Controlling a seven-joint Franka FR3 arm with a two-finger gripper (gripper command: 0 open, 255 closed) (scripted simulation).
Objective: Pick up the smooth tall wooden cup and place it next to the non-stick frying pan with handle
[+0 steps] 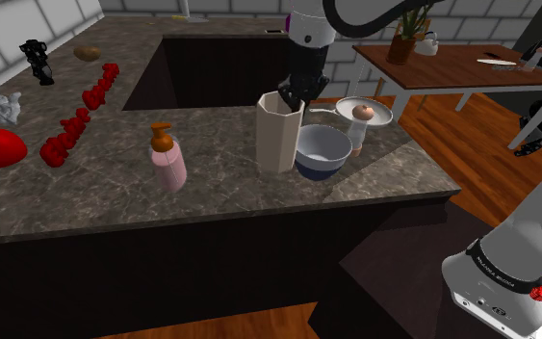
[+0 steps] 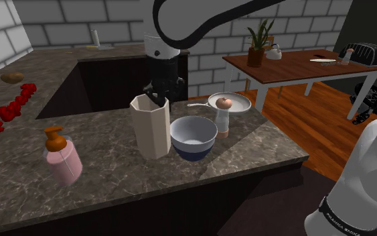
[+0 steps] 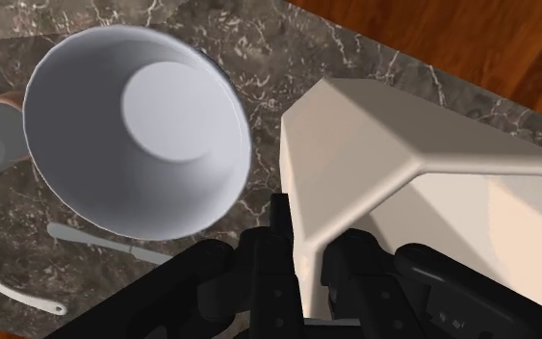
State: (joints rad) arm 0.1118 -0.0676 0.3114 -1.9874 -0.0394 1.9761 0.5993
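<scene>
A tall cream faceted cup (image 1: 280, 135) (image 2: 151, 127) (image 3: 403, 183) stands upright on the dark marbled counter (image 1: 115, 193). My black gripper (image 1: 293, 94) (image 2: 157, 97) (image 3: 312, 260) comes down from above and is shut on the cup's rim, one finger inside the wall and one outside. A grey frying pan (image 1: 363, 111) (image 2: 230, 102) with a thin handle sits past the bowl, behind a small white shaker with a brownish ball on top. The cup's base touches the counter.
A white, blue-based bowl (image 1: 322, 152) (image 2: 193, 137) (image 3: 134, 130) stands right beside the cup, between it and the pan. A pink soap dispenser (image 1: 169, 159) (image 2: 63, 157) is on the cup's other side. A dark cabinet front (image 1: 211, 67) lies behind; a wooden table (image 1: 451, 67) stands beyond the counter.
</scene>
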